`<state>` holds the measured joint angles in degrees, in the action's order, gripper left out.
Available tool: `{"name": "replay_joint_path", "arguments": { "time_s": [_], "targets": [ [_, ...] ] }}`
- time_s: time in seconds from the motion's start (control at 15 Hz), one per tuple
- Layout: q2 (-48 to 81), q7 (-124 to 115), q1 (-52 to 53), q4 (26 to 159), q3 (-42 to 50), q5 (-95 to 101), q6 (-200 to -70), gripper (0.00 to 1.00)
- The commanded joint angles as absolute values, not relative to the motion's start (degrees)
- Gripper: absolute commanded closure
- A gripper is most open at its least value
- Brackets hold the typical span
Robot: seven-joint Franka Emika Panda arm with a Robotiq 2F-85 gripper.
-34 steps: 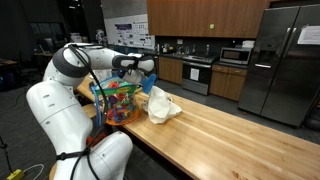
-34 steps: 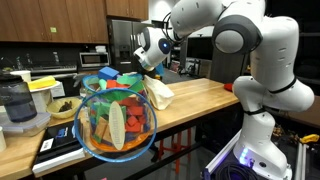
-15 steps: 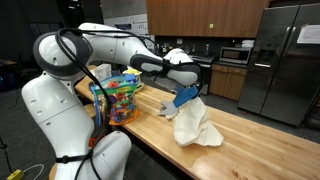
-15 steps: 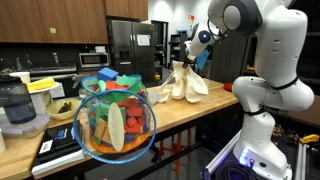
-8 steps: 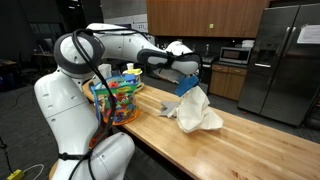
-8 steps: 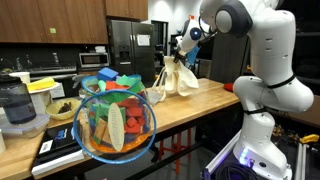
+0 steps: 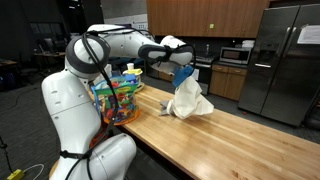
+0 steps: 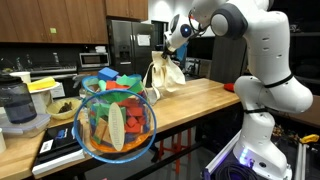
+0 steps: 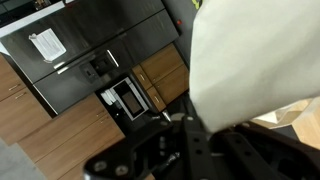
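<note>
My gripper (image 7: 182, 73) is shut on a cream-white cloth (image 7: 188, 99) and holds it up by its top, so it hangs down to the wooden countertop (image 7: 240, 135). In the exterior views the cloth (image 8: 162, 74) hangs between the gripper (image 8: 172, 47) and the counter, its lower end touching or just above the wood. In the wrist view the cloth (image 9: 255, 55) fills the upper right and its corner sits pinched between the dark fingers (image 9: 195, 125).
A clear bowl of colourful toys (image 8: 116, 120) stands on the counter end near the robot base, also in an exterior view (image 7: 117, 97). A blender (image 8: 18, 103) and a small bowl (image 8: 62, 108) stand beside it. Kitchen cabinets, oven and refrigerator (image 7: 280, 60) lie behind.
The gripper has lifted the cloth higher and carried it away from the toy bowl; earlier it sat crumpled on the counter in the gripper's hold, now it hangs bunched from the gripper.
</note>
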<state>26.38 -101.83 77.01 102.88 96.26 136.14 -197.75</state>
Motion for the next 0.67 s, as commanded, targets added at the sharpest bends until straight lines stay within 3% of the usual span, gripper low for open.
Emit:
{"name": "replay_joint_path", "arguments": {
  "time_s": [0.0,0.4,0.6],
  "targets": [
    [22.1,-102.91,78.97,100.96,100.43,139.27,-198.75,0.99],
    [17.94,-105.63,92.09,101.67,124.1,135.7,-198.55,0.99],
    [17.77,-103.73,92.68,103.28,126.22,135.02,-197.85,0.99]
  ]
}}
